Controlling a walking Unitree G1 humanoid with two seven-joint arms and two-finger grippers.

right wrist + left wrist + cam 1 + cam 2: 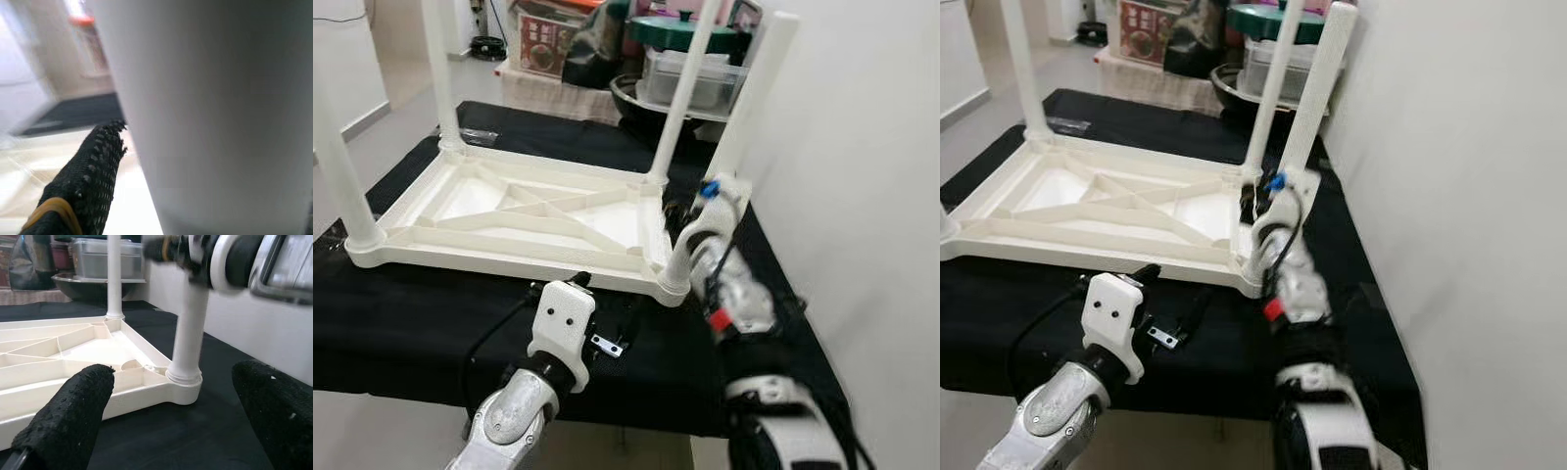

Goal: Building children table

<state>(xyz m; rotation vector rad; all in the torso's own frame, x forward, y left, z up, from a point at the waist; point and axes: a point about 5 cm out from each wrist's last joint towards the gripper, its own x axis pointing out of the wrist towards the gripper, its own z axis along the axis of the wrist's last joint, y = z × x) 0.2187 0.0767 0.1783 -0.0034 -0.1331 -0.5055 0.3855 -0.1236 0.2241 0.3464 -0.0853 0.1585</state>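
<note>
A white plastic children's table point(489, 257) lies upside down on a black cloth point(401, 323), its legs pointing up. My right gripper point(1255, 208) is at the near right leg point(744, 108), low on it, just above the corner socket. In the right wrist view this leg point(210, 112) is close beside one black finger point(88, 181), but the gripper is not yet shut on it. My left gripper point(171, 431) hovers open over the cloth just in front of the table's near edge. Its fingers point(73, 416) frame that same corner and the leg point(188, 342), holding nothing.
A white wall point(862, 196) runs close along the right. Behind the table stand a clear plastic box point(690, 78), a green-lidded pot point(680, 27) and other clutter. A small metal bracket point(607, 345) and a black cable are part of my left arm.
</note>
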